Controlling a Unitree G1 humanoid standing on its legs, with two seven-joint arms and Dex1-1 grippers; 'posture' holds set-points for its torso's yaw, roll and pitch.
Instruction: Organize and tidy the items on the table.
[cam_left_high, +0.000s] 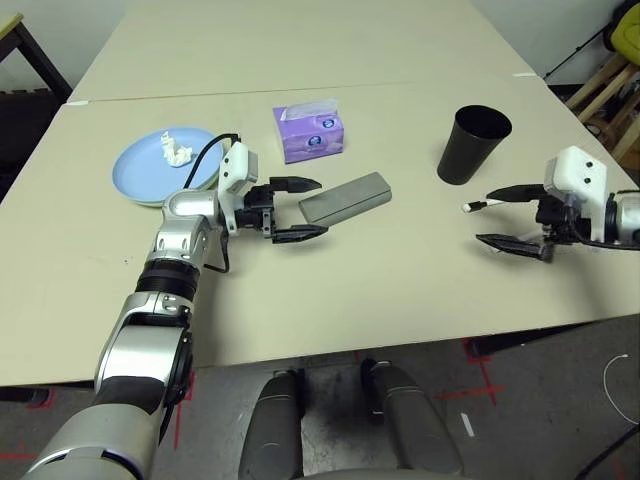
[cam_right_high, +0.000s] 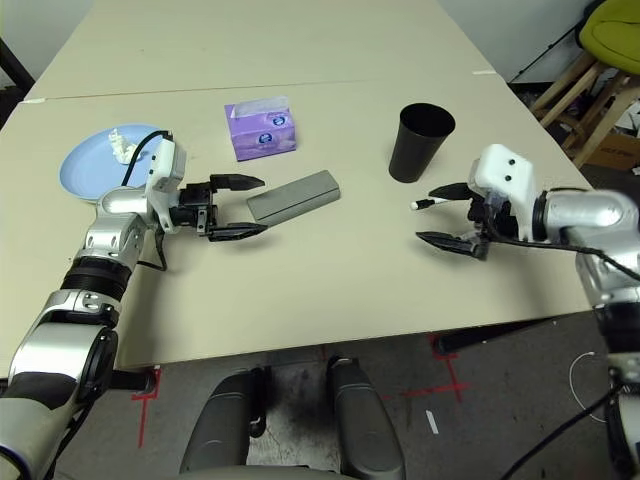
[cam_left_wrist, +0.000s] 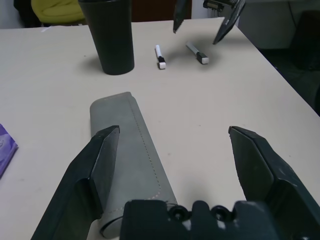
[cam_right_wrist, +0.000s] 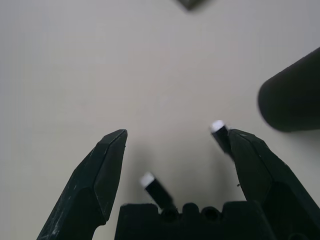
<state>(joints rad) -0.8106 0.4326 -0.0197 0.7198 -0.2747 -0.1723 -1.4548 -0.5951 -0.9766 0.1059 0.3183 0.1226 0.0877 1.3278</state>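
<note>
So the left claw (cam_left_high: 300, 208) hovers spread wide and empty above the desk (cam_left_high: 400, 290) right at the near end of the grey glasses case (cam_left_high: 345, 198), whose long axis runs straight away from it, with the right claw (cam_left_high: 512, 217), also spread, well off by the cup (cam_left_high: 472, 144).

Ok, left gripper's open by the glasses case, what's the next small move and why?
Probably ease the left gripper forward so both fingers straddle the case, then close. Its jaws stand wide open and level at the case's near end, but in the left wrist view the case lies against one finger rather than centred between them. The right gripper hangs open over the pens.
</note>
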